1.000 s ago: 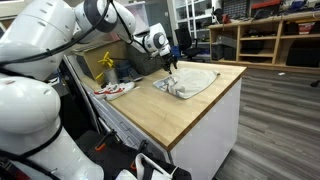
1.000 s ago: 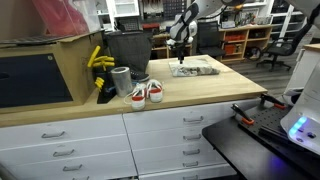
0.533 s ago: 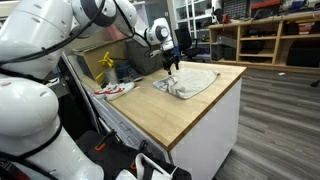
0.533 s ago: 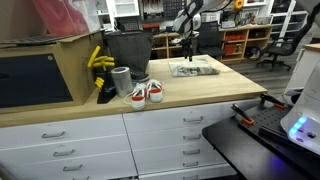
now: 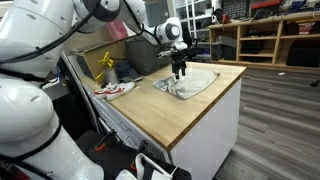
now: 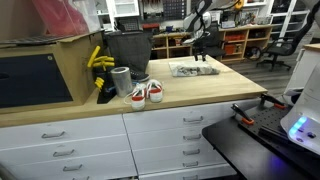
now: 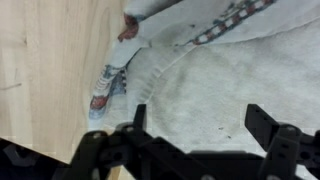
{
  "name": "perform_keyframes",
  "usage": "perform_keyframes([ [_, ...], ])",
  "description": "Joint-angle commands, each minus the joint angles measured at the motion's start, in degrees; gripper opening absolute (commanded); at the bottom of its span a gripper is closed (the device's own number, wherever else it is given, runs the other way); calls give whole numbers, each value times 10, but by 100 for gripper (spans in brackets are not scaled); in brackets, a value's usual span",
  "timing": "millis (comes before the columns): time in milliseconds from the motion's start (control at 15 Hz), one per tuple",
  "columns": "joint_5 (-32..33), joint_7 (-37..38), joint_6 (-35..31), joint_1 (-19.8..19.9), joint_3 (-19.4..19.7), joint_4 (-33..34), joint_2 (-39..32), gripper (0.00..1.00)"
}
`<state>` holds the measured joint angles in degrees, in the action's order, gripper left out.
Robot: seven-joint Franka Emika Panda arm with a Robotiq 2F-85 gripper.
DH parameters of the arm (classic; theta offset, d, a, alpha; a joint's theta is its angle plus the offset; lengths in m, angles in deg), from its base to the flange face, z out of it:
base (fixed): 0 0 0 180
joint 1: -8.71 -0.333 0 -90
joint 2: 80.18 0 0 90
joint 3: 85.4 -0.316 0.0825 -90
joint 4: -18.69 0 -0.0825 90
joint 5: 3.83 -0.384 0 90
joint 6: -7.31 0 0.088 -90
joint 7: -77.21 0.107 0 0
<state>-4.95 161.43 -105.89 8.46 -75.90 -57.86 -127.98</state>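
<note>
Item: gripper (image 5: 179, 70), jaws apart and empty; I had it hanging above the far end of the counter (image 5: 195, 118).
Item: grey cloth (image 7: 200, 60), crumpled on the wood directly beneath.
Item: pair of shoes (image 6: 145, 93), nearer and left, side by side.

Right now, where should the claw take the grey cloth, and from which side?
Probably at its bunched edge, from straight above: the grey cloth lies flat on the counter, and only there a fold rises for the open claw.
</note>
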Motion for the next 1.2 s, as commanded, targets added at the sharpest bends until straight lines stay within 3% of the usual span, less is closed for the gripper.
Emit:
perform_keyframes([
  [0,-3,-48,15,17,-6,-62,35,100],
  [200,-5,-64,14,21,-3,-98,44,100],
  [267,-7,-65,14,23,-2,-105,44,95],
  [333,-7,-63,12,23,-1,-113,46,72],
  [467,-11,-60,4,26,0,-126,51,67],
  [933,-14,-57,-8,32,3,-143,69,13],
  [1067,-14,-57,-9,34,4,-145,75,1],
  [1133,-14,-58,-9,35,4,-146,78,0],
])
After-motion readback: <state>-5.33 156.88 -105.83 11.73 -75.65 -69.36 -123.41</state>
